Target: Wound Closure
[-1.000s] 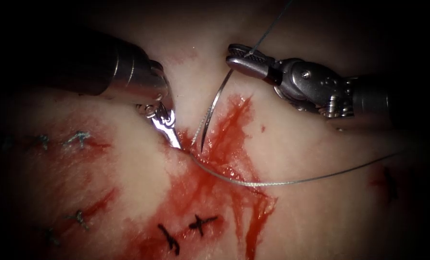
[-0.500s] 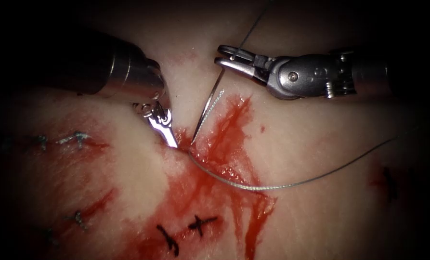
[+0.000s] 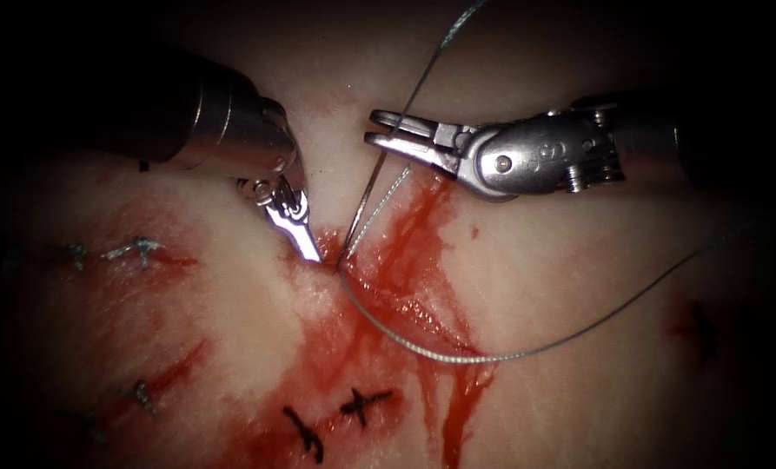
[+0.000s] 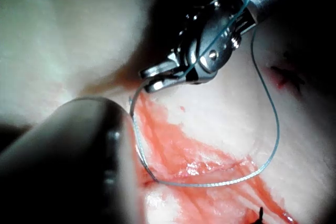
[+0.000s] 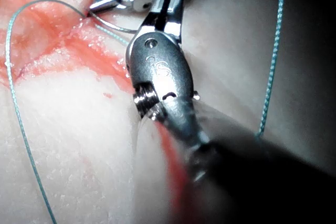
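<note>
My right tool (image 3: 374,128) comes in from the right, jaws shut on the curved needle (image 3: 360,213) near its tail end. The needle slants down and left, and its tip meets the tissue at the cut's (image 3: 405,300) left lip; how deep it sits I cannot tell. My left tool (image 3: 316,254) points down from the upper left, jaws shut and empty, tip pressed on that lip just left of the needle tip. Thread (image 3: 457,357) loops from there across the cut to the right, and another strand rises past the right jaws. The left wrist view shows the right tool (image 4: 149,78) and the thread loop (image 4: 273,129).
Red fluid (image 3: 405,234) runs along the cut and down the tissue. Dark stitches (image 3: 363,405) lie below on the cut. Pale blue stitches (image 3: 135,250) sit far left. The left tool's thick shaft (image 3: 222,130) crosses the upper left.
The right tool has moved left and turned its wrist, swinging the needle from a broad curve to nearly edge-on, its tip shifting left to the lip. The left tool has held still.
</note>
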You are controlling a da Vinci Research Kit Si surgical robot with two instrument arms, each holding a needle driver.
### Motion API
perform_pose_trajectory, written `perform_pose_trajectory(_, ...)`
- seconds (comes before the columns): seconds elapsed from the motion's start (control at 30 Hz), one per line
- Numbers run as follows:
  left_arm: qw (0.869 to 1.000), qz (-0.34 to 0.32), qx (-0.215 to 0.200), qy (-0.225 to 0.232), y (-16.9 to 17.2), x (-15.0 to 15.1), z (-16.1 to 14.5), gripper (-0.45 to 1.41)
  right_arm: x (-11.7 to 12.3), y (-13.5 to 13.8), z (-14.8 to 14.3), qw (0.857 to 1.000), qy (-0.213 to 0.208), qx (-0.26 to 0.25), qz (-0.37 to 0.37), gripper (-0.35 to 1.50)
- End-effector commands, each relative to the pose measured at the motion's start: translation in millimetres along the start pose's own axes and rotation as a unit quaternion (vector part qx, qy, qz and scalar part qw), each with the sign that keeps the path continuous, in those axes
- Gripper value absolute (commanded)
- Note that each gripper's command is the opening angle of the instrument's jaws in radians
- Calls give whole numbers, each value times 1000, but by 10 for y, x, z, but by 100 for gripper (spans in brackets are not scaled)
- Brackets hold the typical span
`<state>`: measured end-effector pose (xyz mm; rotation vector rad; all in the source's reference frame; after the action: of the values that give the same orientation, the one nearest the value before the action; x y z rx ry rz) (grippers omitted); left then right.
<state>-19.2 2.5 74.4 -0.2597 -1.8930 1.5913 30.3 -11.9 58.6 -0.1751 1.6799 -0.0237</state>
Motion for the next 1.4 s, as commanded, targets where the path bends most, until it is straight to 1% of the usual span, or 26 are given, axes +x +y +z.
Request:
perform_pose_trajectory(0.03, 1000, 3, 0, 1, -4, 6, 4, -45, -2, 2, 9, 1000, -5, 4, -17, -35)
perform_pose_trajectory(0.17, 1000, 14, -2, 1, -1, 6, 3, -45, -1, 4, 8, 999, -14, 3, -34, -35)
perform_pose_trajectory(0.33, 1000, 17, -2, 1, 1, 6, 4, -45, 2, 7, 8, 999, -14, 2, -41, -35)
perform_pose_trajectory(0.53, 1000, 19, -3, 3, 1, 8, 5, -45, 0, 2, 11, 999, -14, 3, -43, -35)
perform_pose_trajectory(1.0, 1000, 22, -3, 2, 1, 8, 4, -45, -2, -11, 17, 998, -6, 27, -50, -35)
perform_pose_trajectory(1.13, 1000, 22, -3, 2, 1, 8, 4, -45, -2, -12, 18, 998, -3, 37, -41, -35)
perform_pose_trajectory(1.3, 1000, 23, -3, 1, 0, 8, 3, -45, -1, -11, 18, 999, 4, 53, -6, -35)
perform_pose_trajectory(1.4, 1000, 23, -2, 1, -1, 8, 2, -45, 1, -10, 18, 999, 13, 47, 4, -35)
